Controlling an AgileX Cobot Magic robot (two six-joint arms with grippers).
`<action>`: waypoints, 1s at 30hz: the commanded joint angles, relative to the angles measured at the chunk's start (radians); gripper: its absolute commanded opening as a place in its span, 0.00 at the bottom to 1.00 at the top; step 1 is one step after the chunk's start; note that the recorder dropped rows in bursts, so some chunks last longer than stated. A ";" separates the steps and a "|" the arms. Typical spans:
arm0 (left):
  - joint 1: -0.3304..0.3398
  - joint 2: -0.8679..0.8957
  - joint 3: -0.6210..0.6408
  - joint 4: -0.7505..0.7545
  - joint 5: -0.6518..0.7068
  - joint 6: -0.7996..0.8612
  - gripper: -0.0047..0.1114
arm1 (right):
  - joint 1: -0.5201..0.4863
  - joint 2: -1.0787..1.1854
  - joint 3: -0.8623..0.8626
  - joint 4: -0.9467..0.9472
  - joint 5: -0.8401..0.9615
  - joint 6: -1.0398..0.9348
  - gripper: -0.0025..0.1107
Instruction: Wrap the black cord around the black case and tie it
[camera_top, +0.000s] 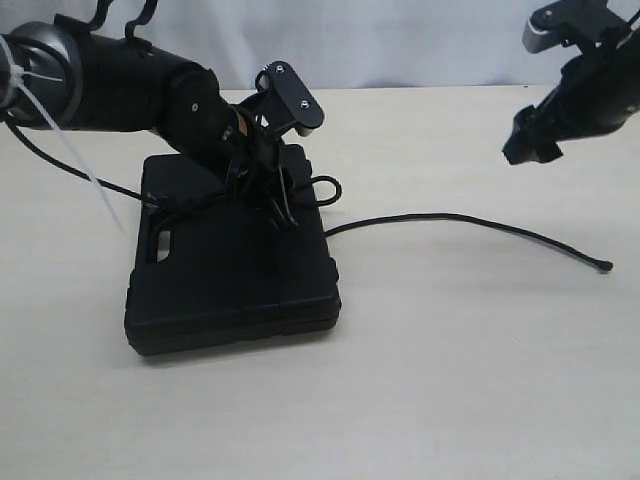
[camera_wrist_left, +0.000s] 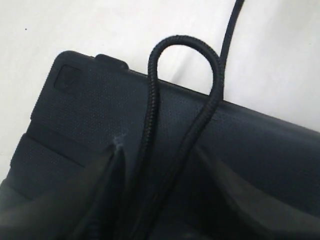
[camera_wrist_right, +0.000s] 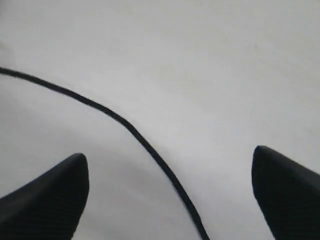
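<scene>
Both claws spread: left claw (camera_wrist_left: 160, 160) straddles black cord (camera_wrist_left: 185, 42) (on black case (camera_wrist_left: 90, 105)), right claw (camera_wrist_right: 170, 155) above.

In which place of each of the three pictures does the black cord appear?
Exterior view: the black cord runs from the black case rightwards across the table to its free tip.
Left wrist view: a loop on the case lid, reaching past its edge.
Right wrist view: one thin strand crossing the table.
Shared landmark: the white table, in all three.
</scene>
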 joint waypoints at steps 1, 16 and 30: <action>-0.003 0.000 -0.006 -0.035 0.010 -0.016 0.43 | -0.031 0.031 0.004 -0.170 0.117 0.115 0.75; -0.003 0.004 0.002 -0.094 0.016 -0.025 0.61 | -0.162 0.247 0.005 0.010 0.051 -0.067 0.68; -0.003 0.004 0.002 -0.083 0.001 -0.025 0.61 | -0.155 0.347 0.007 -0.037 0.037 -0.101 0.44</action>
